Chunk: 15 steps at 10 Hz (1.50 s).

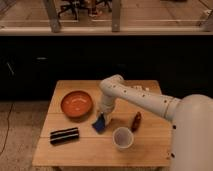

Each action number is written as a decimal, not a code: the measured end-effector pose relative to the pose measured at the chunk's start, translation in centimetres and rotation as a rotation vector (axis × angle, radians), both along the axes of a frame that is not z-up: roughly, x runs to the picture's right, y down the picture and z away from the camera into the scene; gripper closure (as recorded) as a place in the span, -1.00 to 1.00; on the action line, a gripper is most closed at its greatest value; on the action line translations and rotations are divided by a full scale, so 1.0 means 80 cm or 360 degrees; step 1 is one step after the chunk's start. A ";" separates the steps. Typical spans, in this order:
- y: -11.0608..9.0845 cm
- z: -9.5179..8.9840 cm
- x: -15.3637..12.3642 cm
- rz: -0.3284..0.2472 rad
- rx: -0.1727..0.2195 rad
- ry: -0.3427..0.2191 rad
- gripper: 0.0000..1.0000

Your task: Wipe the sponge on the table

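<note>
Clock directions are read from the camera view, 12 o'clock being the far side of the table (90,152). Nearest the camera, a white cup (122,138) stands at about 5 o'clock from the table centre and a long black ridged bar (64,135) lies at about 8 o'clock, with bare planks between them. Just beyond, near the table centre, is the sponge (99,123), a small blue block that is down at the table top and tilted rather than lying flat. Its long axis appears to run roughly from 1 to 7 o'clock. The gripper (104,118) points downward directly over the sponge and meets its upper end, so the sponge lies at about 7 o'clock from the tool tip, touching it. Whether the gripper is clenched on the sponge or only resting against it cannot be told from this view. A small brown bottle (136,121) stands at 3 o'clock from the sponge, near but apart. An orange bowl (76,104) sits at 10 o'clock, also apart. A wiping stroke is judged to have the most open planks toward 6 o'clock, between cup and bar. The single arm (135,97) reaches in from 3 o'clock.
</note>
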State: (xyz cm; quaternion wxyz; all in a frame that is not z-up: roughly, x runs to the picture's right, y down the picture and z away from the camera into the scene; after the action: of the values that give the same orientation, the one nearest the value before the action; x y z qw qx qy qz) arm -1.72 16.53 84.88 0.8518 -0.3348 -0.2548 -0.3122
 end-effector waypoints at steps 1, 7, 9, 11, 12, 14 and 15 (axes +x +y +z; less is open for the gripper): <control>0.000 0.006 -0.005 -0.0002 0.0001 -0.0007 1.00; -0.012 0.021 -0.033 -0.0030 0.0022 -0.0041 1.00; -0.021 0.028 -0.037 -0.0043 0.0043 -0.0033 1.00; -0.032 0.036 -0.032 -0.0034 0.0063 -0.0011 1.00; -0.035 0.039 -0.028 -0.0030 0.0065 0.0002 1.00; -0.043 0.044 -0.016 -0.0021 0.0072 0.0032 1.00; -0.047 0.047 -0.007 -0.0015 0.0079 0.0052 1.00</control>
State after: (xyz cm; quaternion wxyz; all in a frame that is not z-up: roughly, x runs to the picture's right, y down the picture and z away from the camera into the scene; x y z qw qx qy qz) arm -2.27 12.78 88.60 0.8624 -0.3198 -0.2316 -0.3169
